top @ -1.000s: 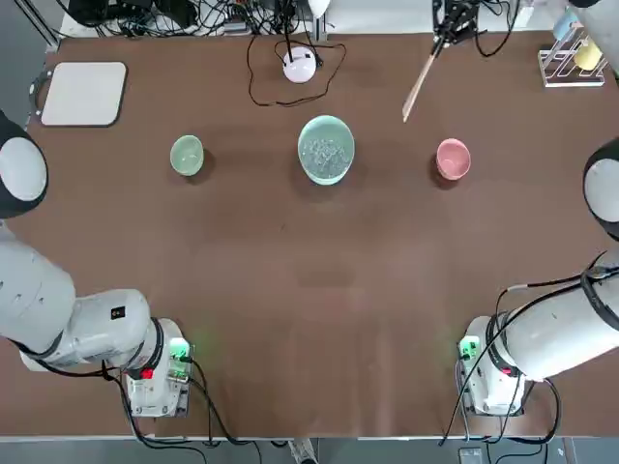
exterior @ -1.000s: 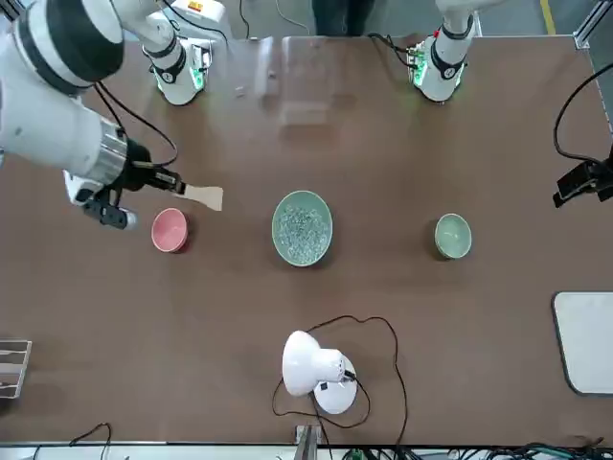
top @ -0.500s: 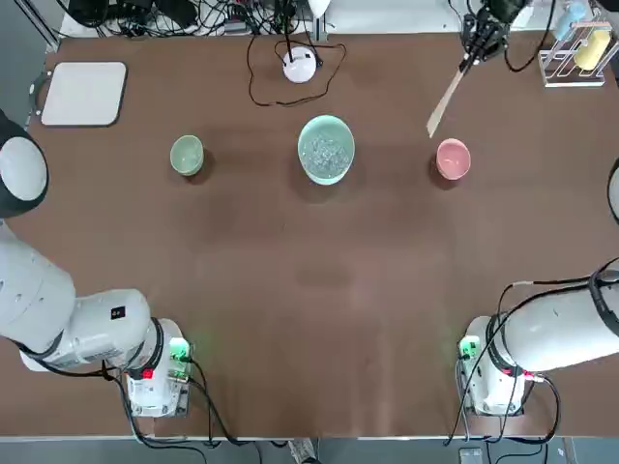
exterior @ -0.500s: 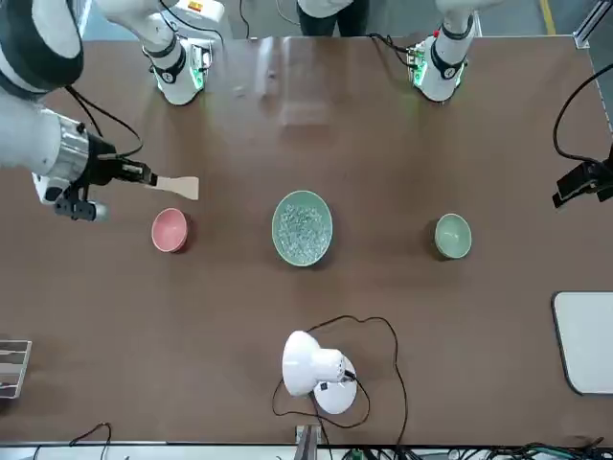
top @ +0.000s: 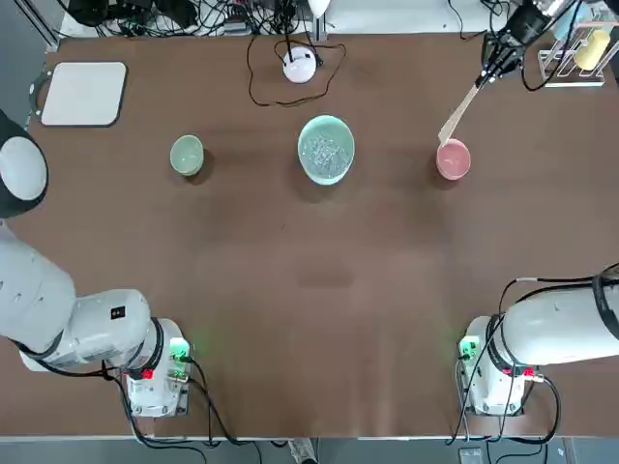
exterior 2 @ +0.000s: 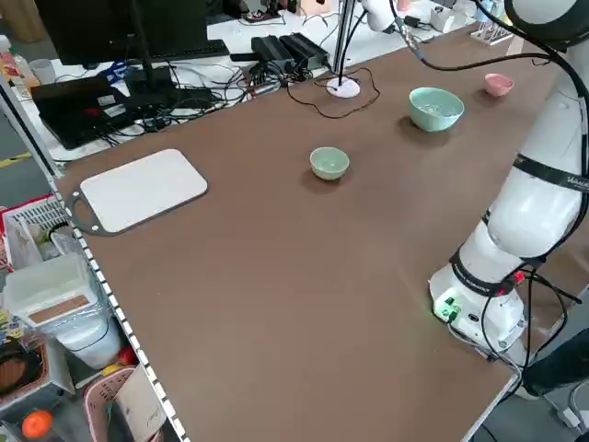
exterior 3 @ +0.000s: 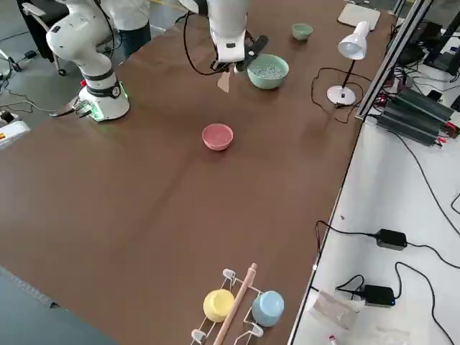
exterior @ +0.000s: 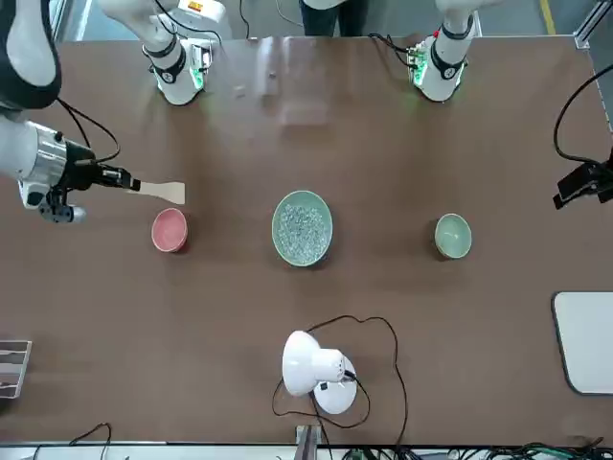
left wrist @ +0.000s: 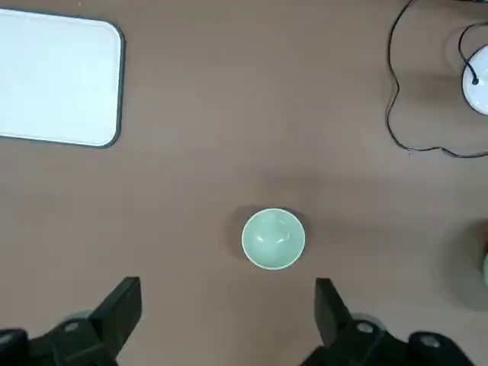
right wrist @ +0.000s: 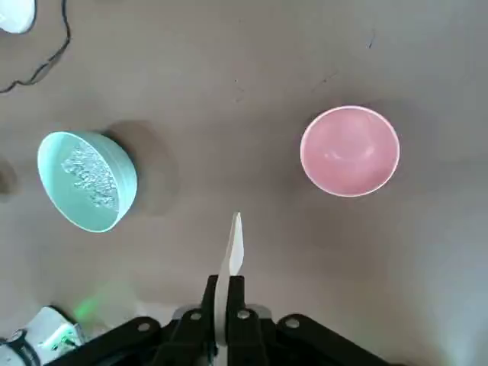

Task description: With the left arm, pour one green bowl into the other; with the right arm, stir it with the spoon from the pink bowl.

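Right gripper (exterior: 135,183), pinching the spoon (exterior: 167,192) near the pink bowl (exterior: 170,232), should probably centre the blade above it before lowering; left gripper (left wrist: 229,293), spread open, hangs well left of it.

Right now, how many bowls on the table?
3: the wide mint-green bowl with clear bits inside, mid-table; the small sage-green bowl to its left; the small pink bowl to its right, near the spoon in the right gripper.
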Available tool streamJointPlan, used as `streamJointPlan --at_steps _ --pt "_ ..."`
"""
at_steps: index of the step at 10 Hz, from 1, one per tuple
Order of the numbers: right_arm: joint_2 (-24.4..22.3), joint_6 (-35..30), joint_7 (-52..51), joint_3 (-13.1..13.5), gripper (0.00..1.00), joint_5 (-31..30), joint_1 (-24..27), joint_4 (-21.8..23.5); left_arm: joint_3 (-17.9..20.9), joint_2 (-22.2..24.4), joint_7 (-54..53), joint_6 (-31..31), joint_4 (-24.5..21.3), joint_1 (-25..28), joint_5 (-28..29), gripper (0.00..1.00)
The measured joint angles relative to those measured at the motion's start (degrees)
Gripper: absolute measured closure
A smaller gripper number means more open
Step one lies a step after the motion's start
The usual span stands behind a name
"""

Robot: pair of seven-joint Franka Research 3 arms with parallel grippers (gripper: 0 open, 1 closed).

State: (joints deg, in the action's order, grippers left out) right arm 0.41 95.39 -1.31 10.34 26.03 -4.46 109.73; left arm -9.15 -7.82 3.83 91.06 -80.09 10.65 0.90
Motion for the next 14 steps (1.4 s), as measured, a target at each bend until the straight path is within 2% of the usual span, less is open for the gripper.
streamJointPlan --at_steps 4,8,11,14 --pt "0.0 2.7 -6.8 0.0 0.94 5.8 6.7 4.0 0.4 0.0 0.0 0.4 0.0 0.5 0.0 0.0" --pt "0.0 6.8 -22.7 0.1 0.94 10.4 13.5 11.0 0.4 0.0 0.0 0.4 0.0 1.6 0.0 0.0" --pt "0.6 6.9 -30.8 0.0 0.94 11.3 15.9 11.7 0.2 0.0 -0.3 0.4 0.0 1.3 0.0 0.0" --pt "3.8 8.6 -36.1 0.0 0.94 16.1 16.5 12.9 0.3 0.0 -0.4 0.4 0.0 1.6 0.6 0.0"
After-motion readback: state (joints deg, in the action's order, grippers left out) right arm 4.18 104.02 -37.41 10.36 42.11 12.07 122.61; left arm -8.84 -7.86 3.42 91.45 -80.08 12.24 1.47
